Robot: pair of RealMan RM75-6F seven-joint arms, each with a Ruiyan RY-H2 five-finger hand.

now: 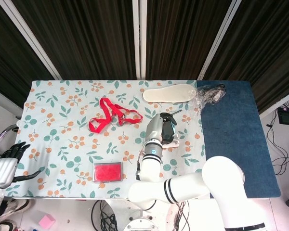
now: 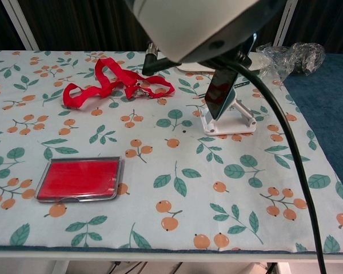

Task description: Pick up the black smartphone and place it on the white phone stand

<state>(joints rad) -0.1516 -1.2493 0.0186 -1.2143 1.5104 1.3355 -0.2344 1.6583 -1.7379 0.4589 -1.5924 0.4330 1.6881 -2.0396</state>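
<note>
The black smartphone [image 2: 222, 91] leans tilted against the white phone stand [image 2: 228, 124], its lower edge at the stand's front lip. Its top end is hidden behind my right forearm [image 2: 206, 23], which fills the top of the chest view. In the head view my right hand [image 1: 166, 126] sits over the stand and still holds the phone's upper part; the dark fingers and the phone blend together there. My left hand [image 1: 6, 161] hangs off the table's near left corner, fingers spread and holding nothing.
A red lanyard [image 2: 117, 83] lies left of the stand, and a red flat case [image 2: 80, 178] sits near the front left. A beige insole [image 1: 169, 92] and crumpled plastic [image 1: 209, 94] lie behind the stand. A black cable [image 2: 300, 171] hangs across the right side.
</note>
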